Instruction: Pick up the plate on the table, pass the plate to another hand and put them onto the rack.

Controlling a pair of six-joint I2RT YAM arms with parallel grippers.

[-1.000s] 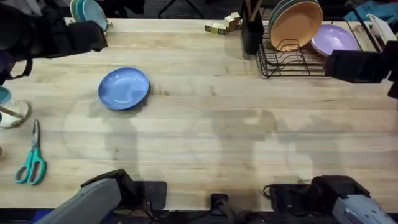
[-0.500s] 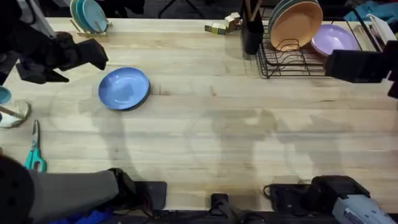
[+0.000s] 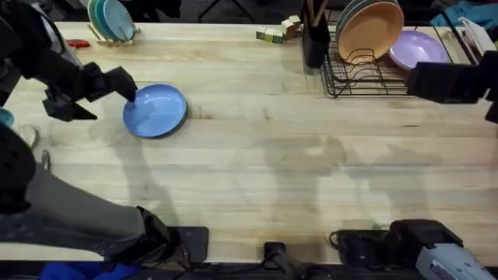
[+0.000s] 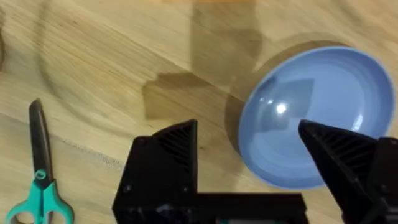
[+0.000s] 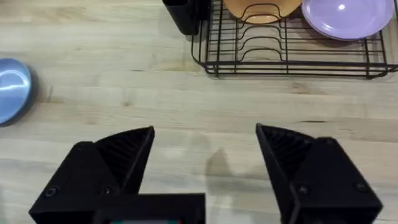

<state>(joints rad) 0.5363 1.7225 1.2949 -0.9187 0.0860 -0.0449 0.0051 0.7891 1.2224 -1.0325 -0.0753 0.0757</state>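
Observation:
The light-blue plate (image 3: 157,110) lies flat on the left part of the wooden table (image 3: 272,155). My left gripper (image 3: 113,101) hovers open at the plate's left rim. In the left wrist view, one finger (image 4: 339,152) is over the plate (image 4: 311,112) and the other finger (image 4: 171,152) is over bare wood beside it. My right gripper (image 5: 205,143) is open and holds nothing, hanging over the table in front of the black wire rack (image 5: 292,59). Overhead, the right gripper (image 3: 440,82) shows over the rack's front right corner.
The rack holds an orange plate (image 3: 372,31) and a purple plate (image 3: 418,48), with a black utensil cup (image 3: 315,39) at its left. A wooden holder with teal plates (image 3: 109,19) stands at the back left. Teal scissors (image 4: 40,186) lie left of the plate.
My left gripper has moved right and toward the table's front, coming down to the plate's left rim. The plate and the right arm have not moved.

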